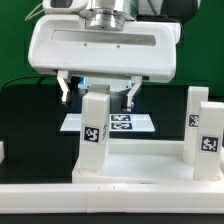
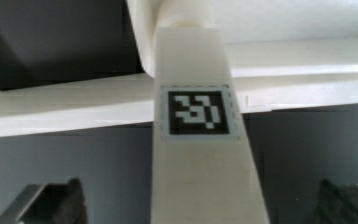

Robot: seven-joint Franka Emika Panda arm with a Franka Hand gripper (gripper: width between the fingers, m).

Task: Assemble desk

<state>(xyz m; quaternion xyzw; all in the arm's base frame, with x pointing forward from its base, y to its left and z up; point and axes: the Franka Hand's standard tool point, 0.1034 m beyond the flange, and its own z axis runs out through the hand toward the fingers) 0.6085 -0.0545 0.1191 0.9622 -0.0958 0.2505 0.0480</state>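
The white tabletop (image 1: 140, 168) lies across the front of the exterior view. A white square leg (image 1: 95, 130) with a black-and-white tag stands upright on it, left of centre. My gripper (image 1: 98, 93) hangs just over the leg's top, open, with one finger on each side and a gap to both. In the wrist view the leg (image 2: 197, 140) runs up the middle between my dark fingertips (image 2: 51, 203), touching neither, with the gripper (image 2: 202, 205) open around it. Its far end meets the tabletop (image 2: 300, 100).
Two more tagged white legs (image 1: 197, 112) (image 1: 208, 145) stand upright at the exterior view's right end of the tabletop. The marker board (image 1: 125, 122) lies flat behind the middle leg on the black table (image 1: 30, 110). A green backdrop rises behind.
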